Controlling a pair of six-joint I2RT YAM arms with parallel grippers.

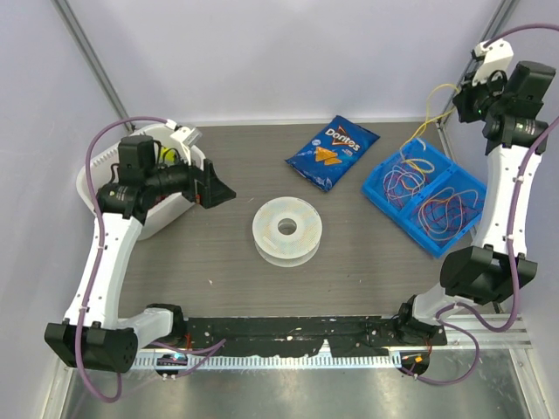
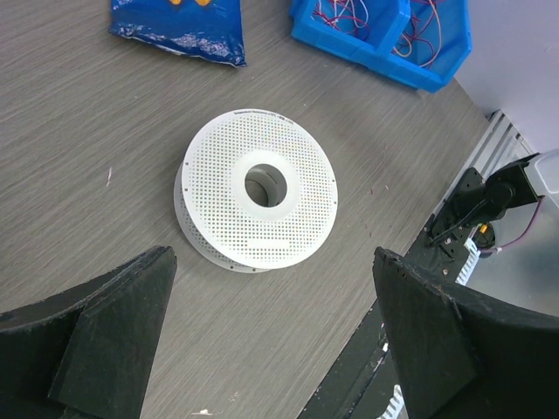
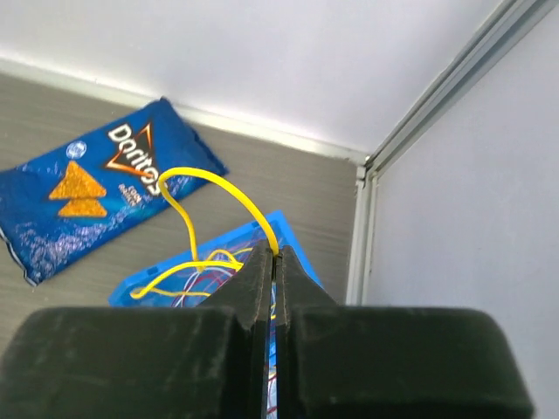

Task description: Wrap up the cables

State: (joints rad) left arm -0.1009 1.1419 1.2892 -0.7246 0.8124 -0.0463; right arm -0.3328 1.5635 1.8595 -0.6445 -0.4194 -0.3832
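Note:
Several thin cables [image 1: 428, 196], white, purple and orange-red, lie in loose loops in a blue two-compartment bin [image 1: 377, 194] at the right of the table. One yellow cable [image 1: 427, 109] rises out of the bin in a loop. My right gripper [image 1: 460, 105] is raised high at the far right corner, shut on it. In the right wrist view the yellow cable [image 3: 229, 188] is pinched at the tips of that gripper [image 3: 276, 253], above the bin [image 3: 301, 262]. My left gripper [image 1: 218, 194] hangs open at the left with nothing in it; in its own view the gripper [image 2: 272, 253] looks down on the spool [image 2: 262, 196].
A translucent white round spool [image 1: 287, 230] lies flat mid-table. A blue Doritos bag [image 1: 332, 151] lies behind it. A white basket [image 1: 96, 170] stands at the far left under my left arm. A cage post [image 3: 367, 218] runs close beside my right gripper.

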